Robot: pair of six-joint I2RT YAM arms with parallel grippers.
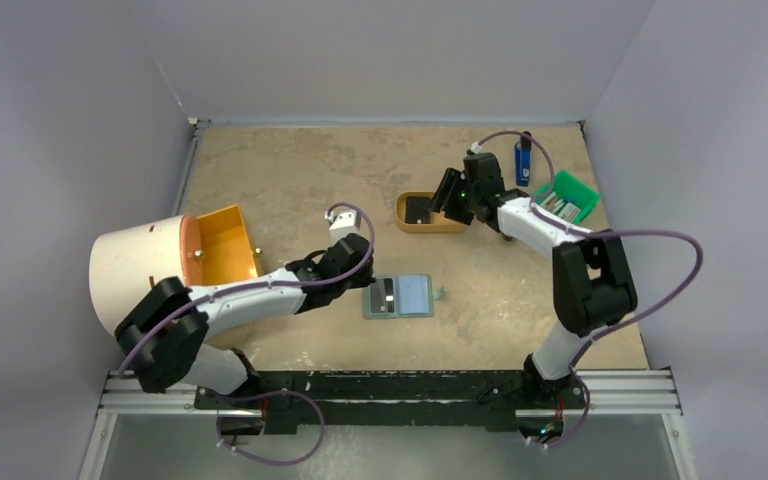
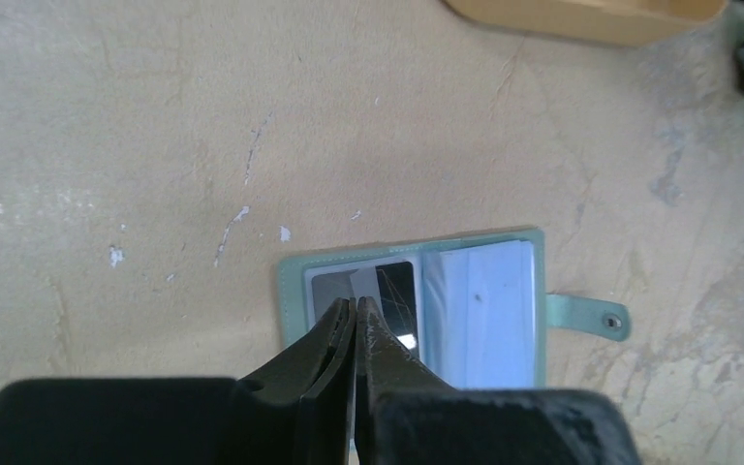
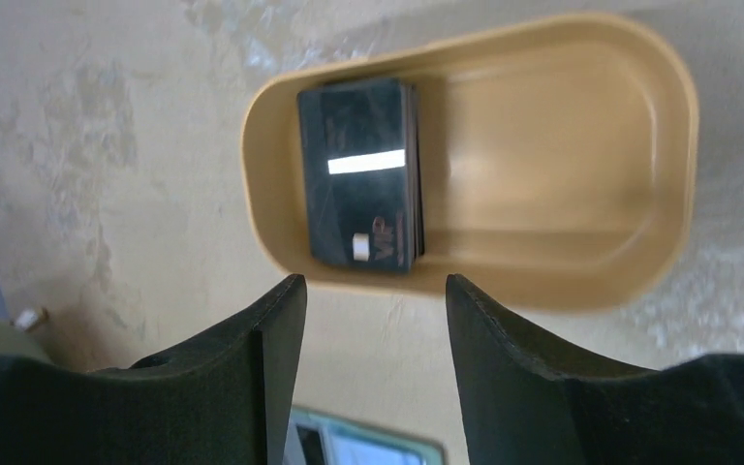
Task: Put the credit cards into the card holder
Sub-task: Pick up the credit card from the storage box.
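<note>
Count: you have two arms, one holder, one tray and one stack of cards.

- Holder (image 2: pixel 480 310): lies open and flat on the table (image 1: pixel 300 170), near the middle front. It is soft and sage green, with clear sleeves inside. Its snap tab (image 2: pixel 591 315) sticks out from the right edge.
- One dark, glossy card (image 2: pixel 392 281) sits in the holder's left sleeve.
- Your left gripper (image 2: pixel 356 302): its jaws are pressed together and the tips lie over that card. You cannot tell from here whether they pinch its edge.
- Tray (image 3: pixel 562 281): a tan, smooth oval with rounded walls, well beyond the holder.
- Stack (image 3: pixel 360 174): black cards at the tray's left end. The top one has a white strip and "VIP" lettering. Layered edges show more than one card, but the number cannot be told.
- Your right gripper (image 3: pixel 376 283): hangs over the tray's near rim with its jaws apart and holds nothing.

Other things, one of each:
- An orange bin (image 1: pixel 222 240) at the left.
- A white drum (image 1: pixel 140 270) beside the bin.
- A green rack (image 1: pixel 570 195) at the far right.
- A small blue item (image 1: pixel 523 160) near the rack.

The surface is tan, mottled and stone-like, with pale scuffs. Plain grey-lilac walls close it in on three sides.
</note>
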